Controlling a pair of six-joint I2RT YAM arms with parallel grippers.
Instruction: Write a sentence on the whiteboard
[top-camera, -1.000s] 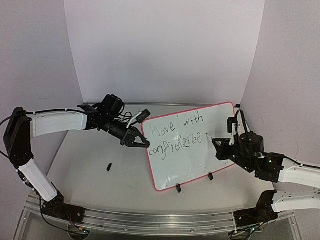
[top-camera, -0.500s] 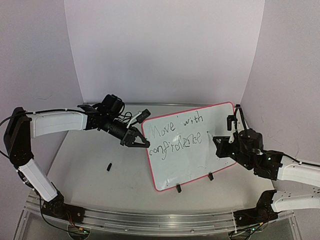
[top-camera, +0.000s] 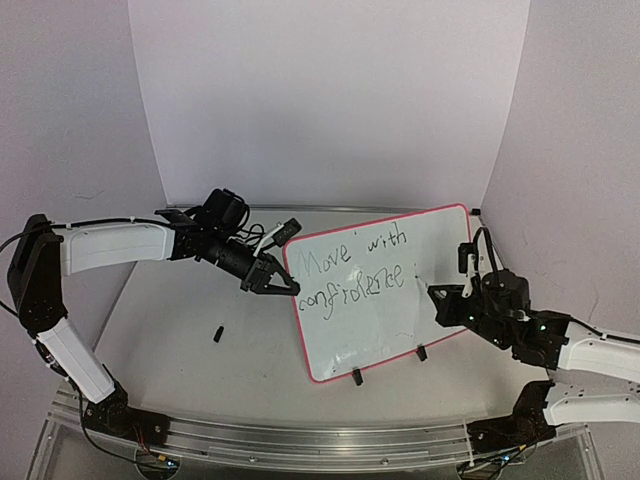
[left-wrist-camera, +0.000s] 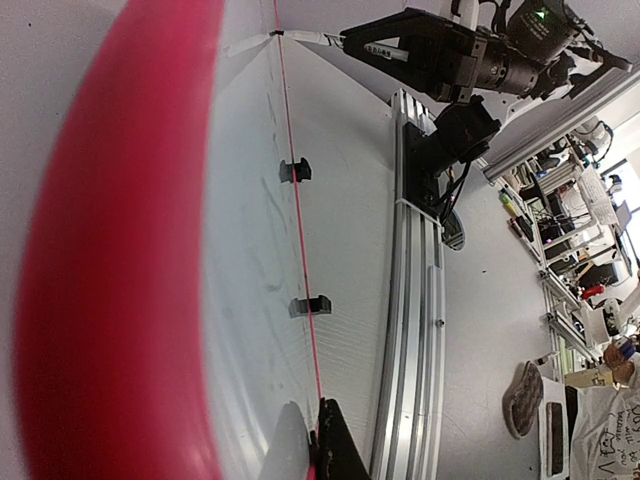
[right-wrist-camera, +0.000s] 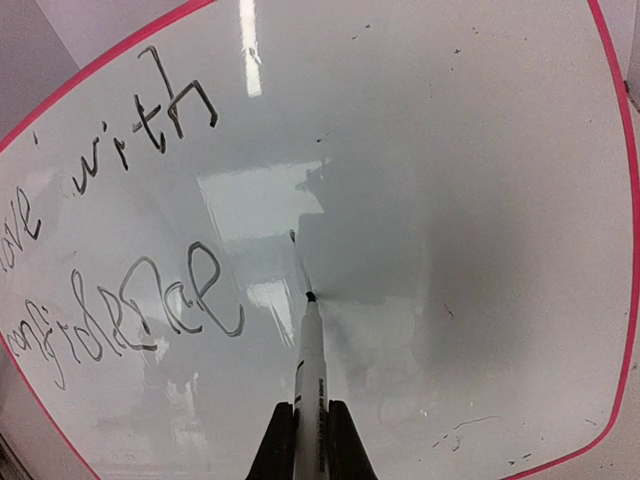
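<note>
Well, on the grey tabletop (top-camera: 190, 370) the large white whiteboard with its pink-red rim (top-camera: 385, 325) stands between my arms, with its right side and lower band bare. My left gripper (top-camera: 287, 287) pinches the board's left rim. That wrist view shows both black clip feet (left-wrist-camera: 295, 171) along the bottom edge. My right gripper (right-wrist-camera: 310, 440) is clamped on a white marker (right-wrist-camera: 309, 360). Its tip meets the board just right of the black handwritten sentence (top-camera: 352, 270). A small black cap (top-camera: 217, 333) lies well to the left.

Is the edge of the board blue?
No, the board has a thin pink-red rim running along its edge.
</note>
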